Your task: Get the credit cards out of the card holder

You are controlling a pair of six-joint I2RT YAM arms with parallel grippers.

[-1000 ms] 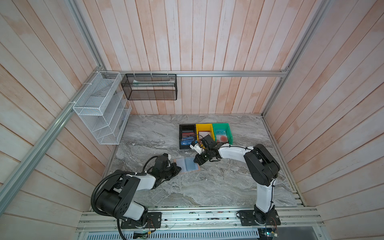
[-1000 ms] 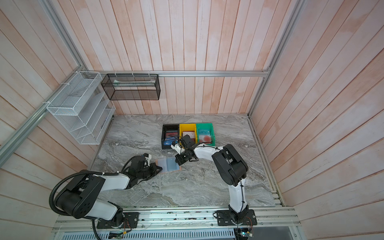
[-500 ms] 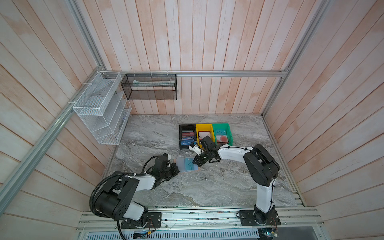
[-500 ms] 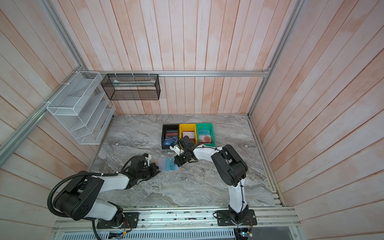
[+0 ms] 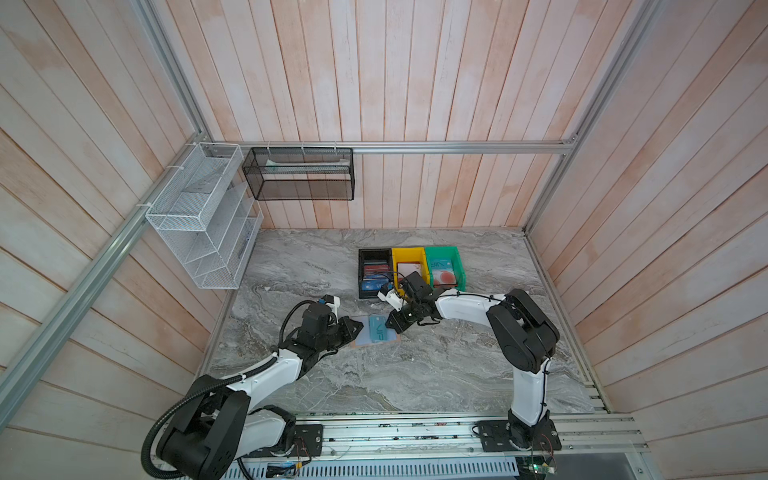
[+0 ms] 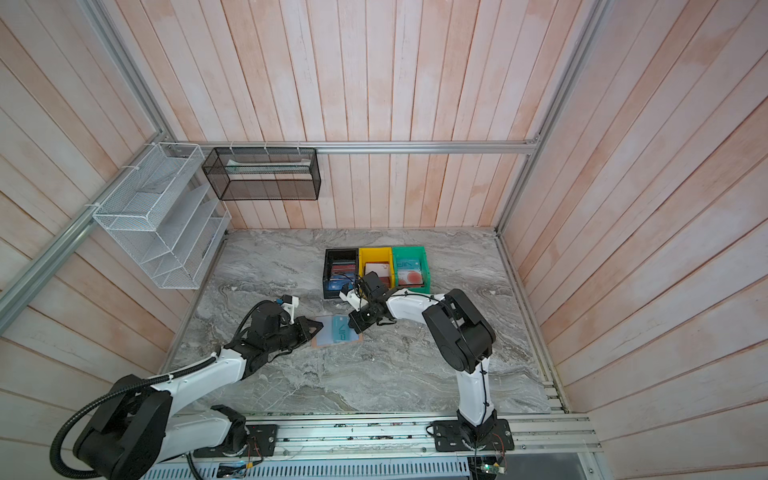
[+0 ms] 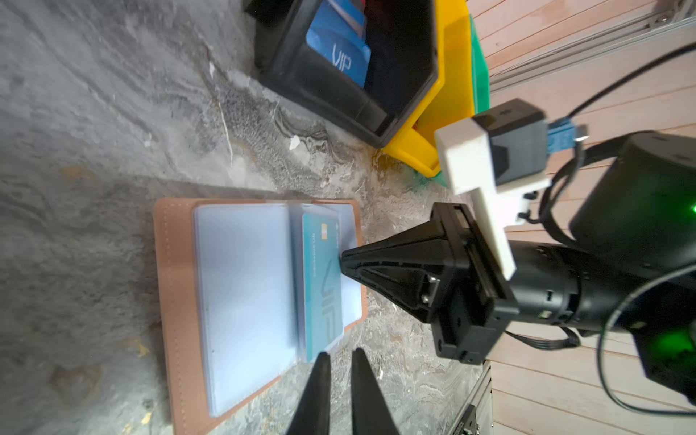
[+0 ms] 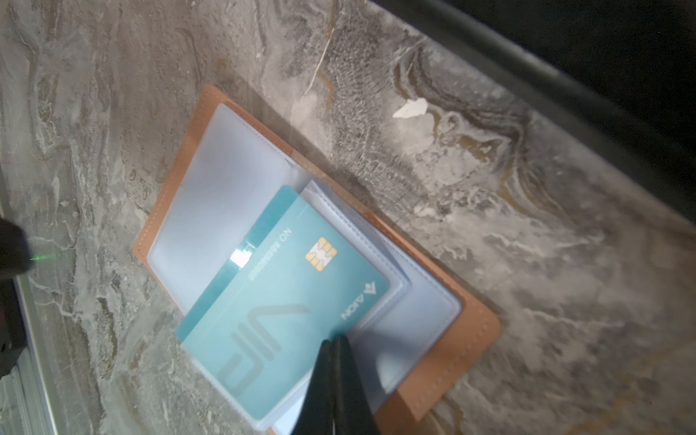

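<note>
Marble table (image 5: pixel 415 374), open card holder (image 7: pixel 177 301), teal card (image 8: pixel 293 301), right hand (image 8: pixel 335 342) pressed together, left hand (image 7: pixel 341 354) seemingly parted.

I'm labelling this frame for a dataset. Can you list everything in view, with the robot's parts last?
card holder: one, tan, lying open on the table between the grippers
teal card: one, teal with a gold chip, in a clear sleeve of the card holder
black bin, yellow bin, green bin: one each, side by side at the back of the table, cards inside, number unclear
wire rack: one, white, on the left wall
mesh basket: one, black, on the back wall rail
table: one, grey marble
left gripper: one, black, slightly open beside the card holder
right gripper: one, black, shut, tips at the teal card's sleeve
</note>
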